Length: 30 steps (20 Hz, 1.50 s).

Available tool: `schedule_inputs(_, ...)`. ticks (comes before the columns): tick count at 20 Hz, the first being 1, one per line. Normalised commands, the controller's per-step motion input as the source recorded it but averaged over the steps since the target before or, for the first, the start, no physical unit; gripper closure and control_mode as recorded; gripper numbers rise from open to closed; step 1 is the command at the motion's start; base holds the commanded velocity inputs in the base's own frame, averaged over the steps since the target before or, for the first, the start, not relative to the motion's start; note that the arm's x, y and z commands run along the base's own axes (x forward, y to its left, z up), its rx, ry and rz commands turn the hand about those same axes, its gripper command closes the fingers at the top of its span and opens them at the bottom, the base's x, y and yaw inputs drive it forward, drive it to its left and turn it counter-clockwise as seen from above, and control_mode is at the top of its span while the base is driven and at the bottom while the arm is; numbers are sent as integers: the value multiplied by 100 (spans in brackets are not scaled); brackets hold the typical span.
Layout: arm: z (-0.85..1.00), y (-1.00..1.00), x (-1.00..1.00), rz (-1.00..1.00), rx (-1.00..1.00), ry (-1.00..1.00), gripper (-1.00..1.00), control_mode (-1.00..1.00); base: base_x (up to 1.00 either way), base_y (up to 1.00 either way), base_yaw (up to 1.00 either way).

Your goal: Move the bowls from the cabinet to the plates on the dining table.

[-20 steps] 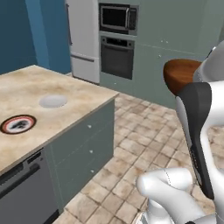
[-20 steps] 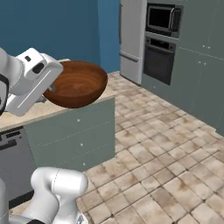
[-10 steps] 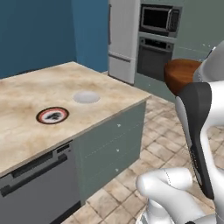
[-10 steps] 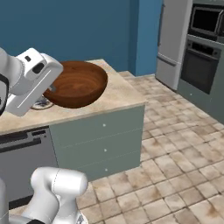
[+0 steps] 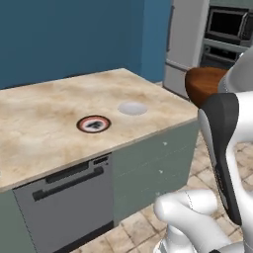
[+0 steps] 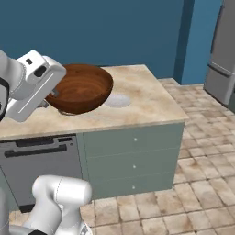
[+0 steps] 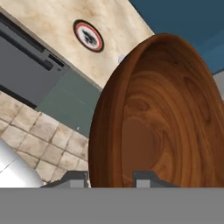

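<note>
- Wooden bowl [image 6: 81, 88], count one: glossy dark reddish-brown, held up in the air at the edge of the counter [image 5: 44, 123], mouth upward and a little tilted. In the left base view it shows as a brown curve [image 5: 207, 84] behind the arm [image 5: 222, 143].
- Gripper [image 7: 109, 178], count one: the jaws pinch the bowl's rim, one finger inside the wall and one outside, as the hand view shows; the wood-grain interior [image 7: 166, 118] looms large above them.
- Plate [image 5: 94, 124], count one: small flat disc, red-orange rim, white ring, dark patterned centre, lying flat on the beige marble-veined counter, near its front edge. Seen again in the hand view [image 7: 88, 36].
- Pale round disc [image 5: 132, 108], count one: whitish, flat on the counter, just beside the plate on the side toward the corner; apart from it, not touching. What it is cannot be told. In the right base view it lies [image 6: 117, 100] just past the held bowl.
- Dishwasher front [image 5: 62, 205], count one: dark grey panel set under the counter.
- Grey-green drawer fronts [image 6: 133, 158], count three stacked, small knobs, beside the dishwasher.
- Floor [image 6: 202, 174]: beige stone tiles.
- Wall [image 5: 69, 34]: deep blue, behind the counter.
- Refrigerator [image 5: 185, 44], count one: grey, tall, past the counter's far corner.
- Built-in ovens [image 5: 225, 29], count two stacked, dark fronts, right of the refrigerator.
</note>
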Motion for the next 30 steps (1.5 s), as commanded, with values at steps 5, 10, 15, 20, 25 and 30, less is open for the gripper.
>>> schedule_inputs(5,0,0,0,0,0,0,100,100,29,15,37)
schedule_inputs(10,0,0,0,0,0,0,100,100,30,13,35)
schedule_inputs(15,0,0,0,0,0,0,100,100,35,5,32)
schedule_inputs(20,0,0,0,0,0,0,100,100,33,0,28)
schedule_inputs(25,0,0,0,0,0,0,100,100,29,-10,21)
schedule_inputs(30,0,0,0,0,0,0,100,100,24,-26,14)
